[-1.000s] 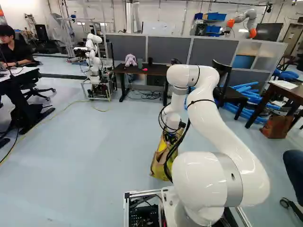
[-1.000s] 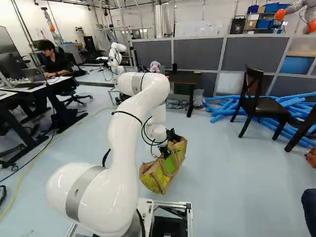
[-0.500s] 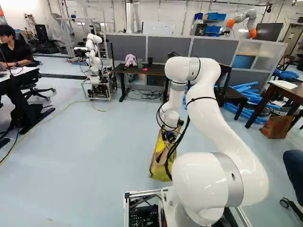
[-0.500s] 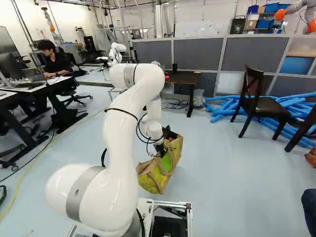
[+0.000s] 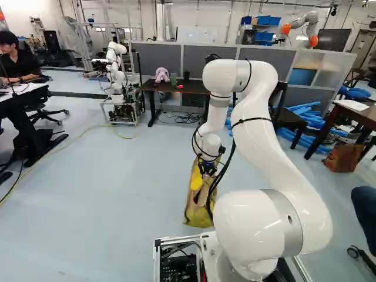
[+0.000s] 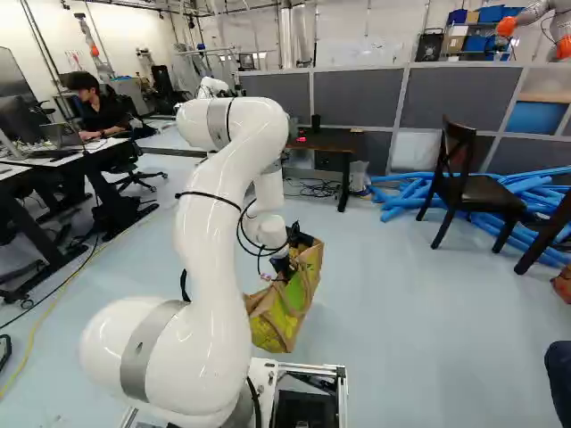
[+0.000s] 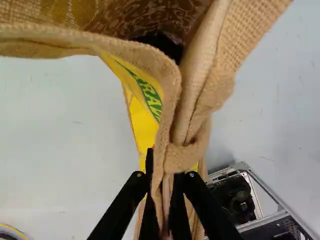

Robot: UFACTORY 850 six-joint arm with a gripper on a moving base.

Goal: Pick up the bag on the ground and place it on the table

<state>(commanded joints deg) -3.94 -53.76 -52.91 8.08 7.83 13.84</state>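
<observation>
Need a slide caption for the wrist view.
Wrist view: the pincer shut on the tan fabric of the bag, pale floor beyond.

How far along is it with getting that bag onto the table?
Done: the hand has reached the bag and closed on its woven edge.
In hand: lifting, perhaps; I can't tell whether the bag is clear of the floor.
Left: carrying it over, probably to the dark table ahead, and setting it down there.
</observation>
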